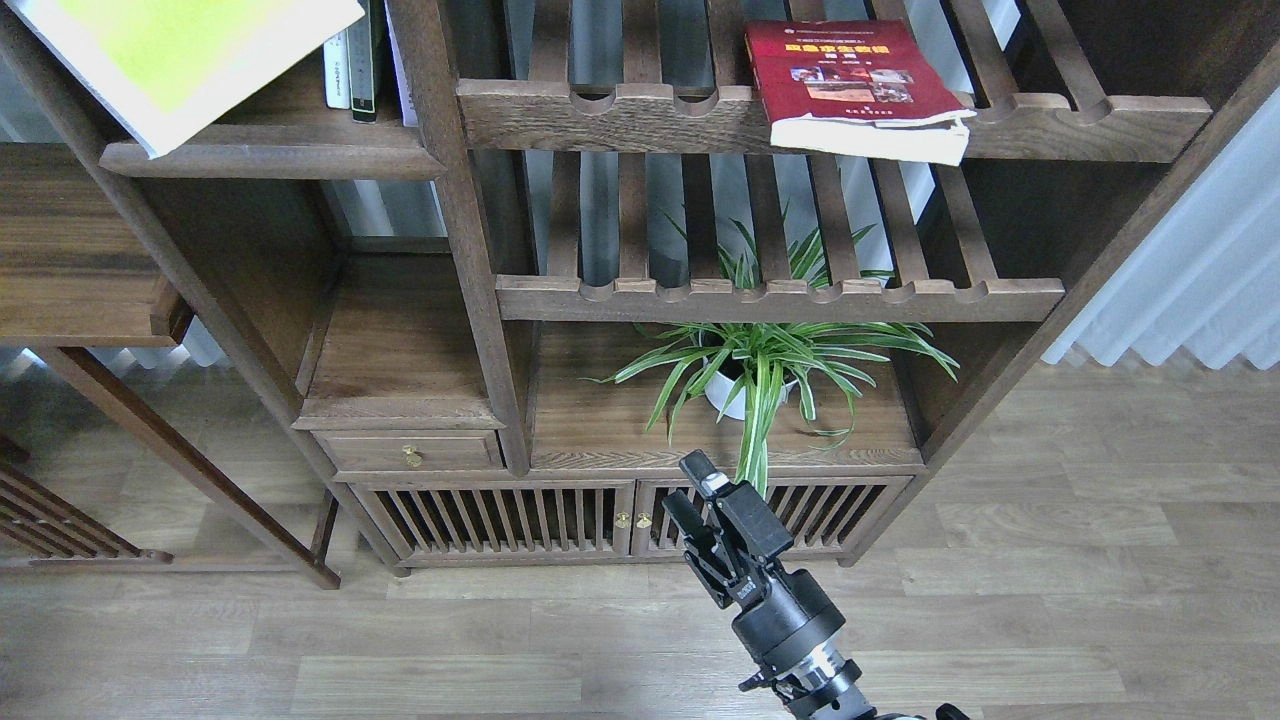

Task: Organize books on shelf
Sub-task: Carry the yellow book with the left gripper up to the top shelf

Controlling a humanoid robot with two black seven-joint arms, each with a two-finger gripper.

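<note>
The yellow-green and white book (pixel 180 50) is at the top left, tilted, its lower corner over the dark solid shelf plank (pixel 270 160); its upper part is cut off by the frame edge. I cannot tell whether it rests on the plank. The red book with a yellow title (pixel 850 85) lies flat on the upper slatted rack, overhanging the front rail. The maroon book is out of view. My left gripper is out of view. My right gripper (pixel 688 490) is low in the centre before the cabinet doors, fingers apart and empty.
Thin white and dark upright volumes (pixel 355 60) stand on the plank to the right of the yellow-green book. A potted spider plant (pixel 770 365) sits on the lower board just behind my right gripper. A second slatted rack (pixel 780 298) spans the middle. A white curtain (pixel 1190 280) hangs at the right.
</note>
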